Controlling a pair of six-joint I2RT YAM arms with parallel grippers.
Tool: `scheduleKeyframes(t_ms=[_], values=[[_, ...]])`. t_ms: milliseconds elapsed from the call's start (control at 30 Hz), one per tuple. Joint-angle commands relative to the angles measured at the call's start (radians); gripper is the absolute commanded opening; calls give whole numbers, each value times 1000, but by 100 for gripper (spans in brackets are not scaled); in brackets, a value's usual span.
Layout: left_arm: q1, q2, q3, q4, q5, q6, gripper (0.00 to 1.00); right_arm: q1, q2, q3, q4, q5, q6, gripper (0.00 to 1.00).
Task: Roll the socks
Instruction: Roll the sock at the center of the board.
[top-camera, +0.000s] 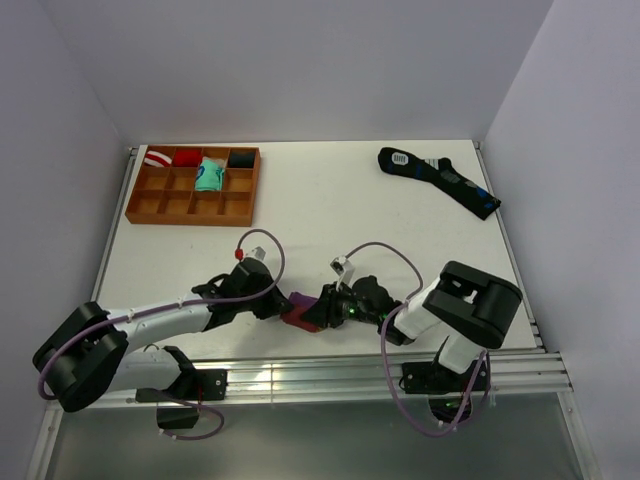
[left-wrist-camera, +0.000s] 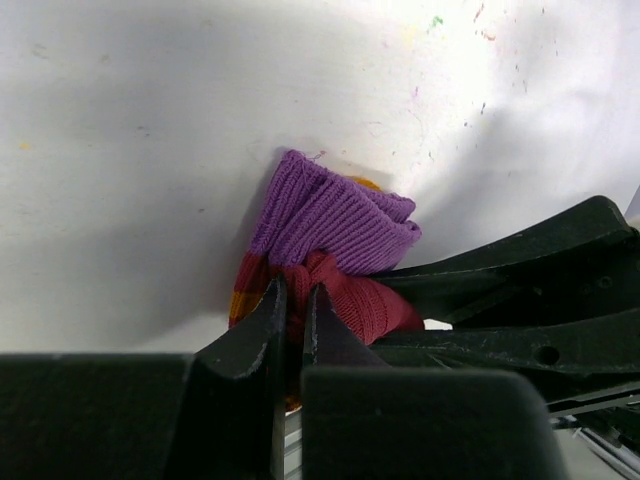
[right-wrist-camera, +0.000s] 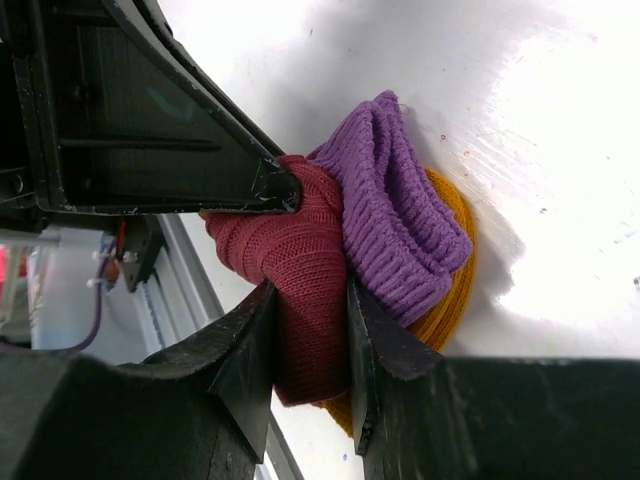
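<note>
Table (top-camera: 350, 220): wooden tray (top-camera: 180, 203) far left, black sock (top-camera: 440, 180) far right. Socks (top-camera: 298, 312) bunched at near edge, centre, btwn arms. Left gripper (left-wrist-camera: 293, 300) pinching maroon fold, jaws nearly together. Right gripper (right-wrist-camera: 310, 310) clamped on maroon roll.

Both arms are built from chunky black joint housings joined by pale silver-white tubes. The left arm (top-camera: 160, 320) carries a thin purple cable (top-camera: 282, 265) and a small red cap (top-camera: 240, 252) near its wrist. The right arm (top-camera: 470, 300) trails a longer purple lead (top-camera: 380, 244) and shows a tiny green light (top-camera: 350, 312). The left pincer (left-wrist-camera: 292, 300) and right pincer (right-wrist-camera: 310, 300) have matte black, wedge-shaped fingers tapering to blunt tips.
</note>
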Motion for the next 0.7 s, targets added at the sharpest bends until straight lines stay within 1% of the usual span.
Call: scheduleKeyframes(t_ms=[0,67,100,167,200,267,300,367,400,500,667], values=[[-2,-25,-31,-17,-65,-40,2,-61,74,-16,-303,-19,-27,24],[-1,-23,-34,-13,-63,-49,3,-67,97,-2,-326,-50,-26,24],[-1,-25,-35,-10,-93,-51,7,-70,103,3,-334,-58,-23,24],[-1,-31,-40,-3,-108,-51,11,-75,121,12,-349,-88,-22,24],[-1,-38,-41,-2,-117,-53,18,-78,126,12,-346,-102,-13,24],[-2,-52,-52,13,-137,-46,22,-93,135,13,-345,-136,-4,23],[-4,-68,-54,12,-146,-43,28,-98,138,13,-345,-142,0,23],[-4,-84,-61,23,-175,-27,33,-110,148,16,-352,-159,6,23],[-6,-101,-61,18,-187,-25,38,-115,154,18,-357,-177,6,23],[-6,-133,-75,30,-218,-10,44,-124,177,30,-355,-217,18,23],[-12,-184,-115,131,-256,18,46,-153,209,33,-352,-291,35,23]])
